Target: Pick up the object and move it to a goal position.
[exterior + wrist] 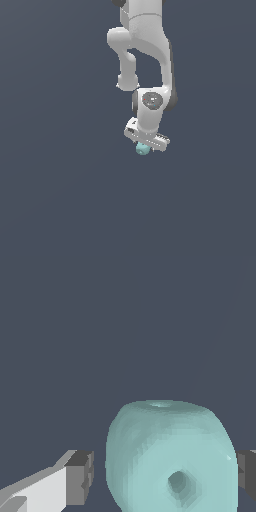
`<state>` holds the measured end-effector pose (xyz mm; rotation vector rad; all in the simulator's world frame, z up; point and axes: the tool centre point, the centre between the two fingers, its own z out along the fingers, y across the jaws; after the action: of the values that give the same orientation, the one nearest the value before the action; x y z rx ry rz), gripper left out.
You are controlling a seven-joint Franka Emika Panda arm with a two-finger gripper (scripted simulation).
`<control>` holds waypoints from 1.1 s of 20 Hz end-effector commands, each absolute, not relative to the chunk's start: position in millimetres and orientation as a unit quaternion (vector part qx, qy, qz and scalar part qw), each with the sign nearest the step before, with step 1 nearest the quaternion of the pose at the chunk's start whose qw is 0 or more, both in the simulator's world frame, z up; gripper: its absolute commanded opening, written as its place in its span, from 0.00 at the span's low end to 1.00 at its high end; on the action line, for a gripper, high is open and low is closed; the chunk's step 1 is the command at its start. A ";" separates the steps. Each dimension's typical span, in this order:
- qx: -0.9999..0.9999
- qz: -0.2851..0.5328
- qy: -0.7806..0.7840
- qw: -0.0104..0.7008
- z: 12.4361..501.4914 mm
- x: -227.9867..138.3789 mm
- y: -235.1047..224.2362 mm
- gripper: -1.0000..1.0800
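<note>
The object (142, 148), a lumpy pale-teal ball with darker dimples, sits between the tool's (145, 146) two fingers, nearer one.

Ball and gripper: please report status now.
Gripper open around ball, a gap at one finger. Nothing in the way.

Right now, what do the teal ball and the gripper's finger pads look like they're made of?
Teal ball: a smooth, matte, plastic- or rubber-like render with soft shading, lumpy, with a darker dimple; the true material is open. Finger pads: flat dark grey blocks, matte, possibly rubber, on glossless white fingers that look like painted plastic or metal. Gripper itself: white.
</note>
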<state>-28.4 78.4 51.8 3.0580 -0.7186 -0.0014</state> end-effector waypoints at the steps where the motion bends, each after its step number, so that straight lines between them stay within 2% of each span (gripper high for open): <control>1: 0.973 0.000 -0.229 0.000 43.3 -28.2 78.6 0.96; 5: 0.973 0.000 -0.229 0.000 39.4 -27.3 78.9 0.96; 6: 0.973 0.000 -0.229 0.000 39.4 -27.3 78.9 0.00; 22: 0.973 0.000 -0.229 0.000 48.7 -28.2 72.3 0.00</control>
<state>-28.2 75.1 45.1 3.0588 -0.7181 -0.0002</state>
